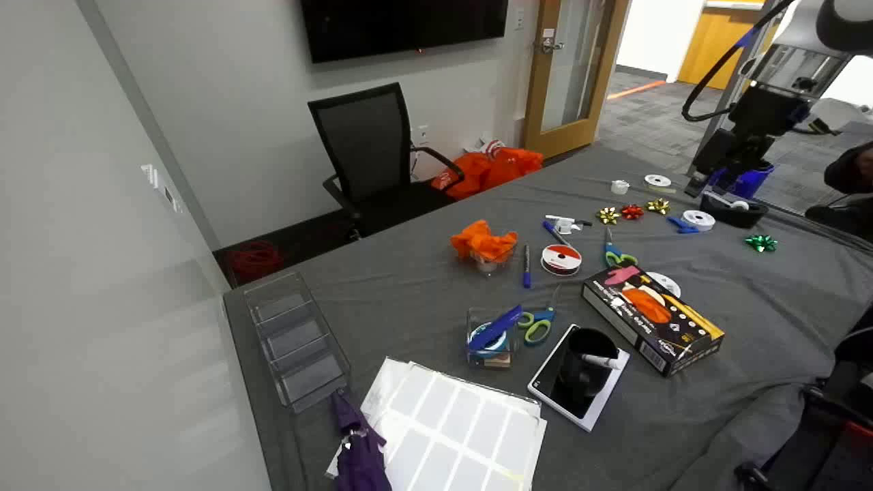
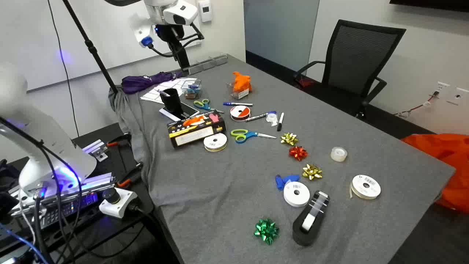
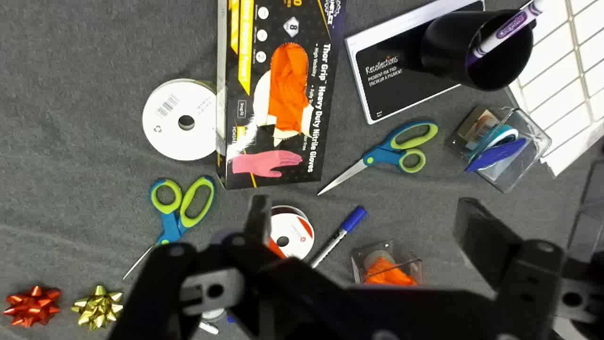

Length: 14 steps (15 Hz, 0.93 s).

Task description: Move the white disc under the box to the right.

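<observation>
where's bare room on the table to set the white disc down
Bare grey cloth stretches between the white disc and the green bow, seen in both exterior views. Another patch lies between the clear divided tray and the orange bundle. It's crowded around the box: scissors and the white disc are close, with the black cup on the ink pad nearby.

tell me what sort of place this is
Probably an office meeting room, judging by the large black screen, the mesh-backed chair and the glass-paned wooden door.
</observation>
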Each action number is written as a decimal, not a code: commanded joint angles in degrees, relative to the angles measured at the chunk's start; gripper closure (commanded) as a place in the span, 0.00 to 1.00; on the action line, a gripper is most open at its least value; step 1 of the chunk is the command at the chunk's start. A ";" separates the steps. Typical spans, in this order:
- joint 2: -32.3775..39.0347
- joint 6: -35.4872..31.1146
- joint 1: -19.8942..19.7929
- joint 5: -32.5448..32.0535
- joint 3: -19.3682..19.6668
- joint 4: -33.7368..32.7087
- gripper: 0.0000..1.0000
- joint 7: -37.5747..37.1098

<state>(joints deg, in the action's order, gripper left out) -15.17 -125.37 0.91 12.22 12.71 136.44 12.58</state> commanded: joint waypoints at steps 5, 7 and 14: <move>0.88 -0.20 -1.42 2.67 -0.63 -0.23 0.00 2.60; 2.68 -3.16 -1.19 7.99 1.39 0.23 0.00 7.73; 14.24 -8.06 -5.15 23.00 5.71 -1.47 0.00 24.93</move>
<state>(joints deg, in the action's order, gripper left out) -6.98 -131.04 -1.77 30.30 18.50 136.59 31.99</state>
